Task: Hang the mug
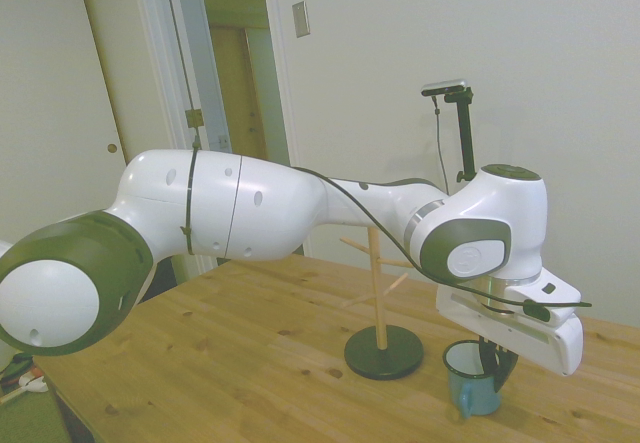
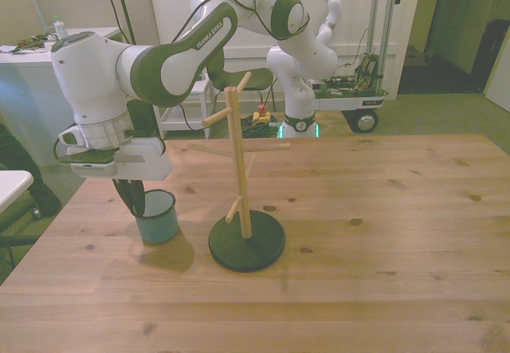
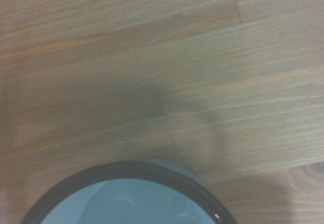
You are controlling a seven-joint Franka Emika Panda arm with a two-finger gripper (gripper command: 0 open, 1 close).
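The small blue enamel mug (image 1: 468, 388) stands upright on the wooden table (image 1: 230, 363), beside the round dark base of the wooden peg stand (image 1: 378, 293). My gripper (image 1: 497, 368) comes down from above onto the mug's rim, one dark finger inside and one outside the wall, shut on it. In the front view the mug (image 2: 159, 221) is at the left of the stand (image 2: 241, 170), with the gripper (image 2: 137, 201) on its left rim. The wrist view shows only the mug's dark rim and pale inside (image 3: 126, 198) over bare wood.
The stand's pegs (image 2: 217, 117) stick out to both sides at different heights. Its dark base (image 2: 247, 241) lies close to the mug. A second white arm on a cart (image 2: 307, 58) stands behind the table.
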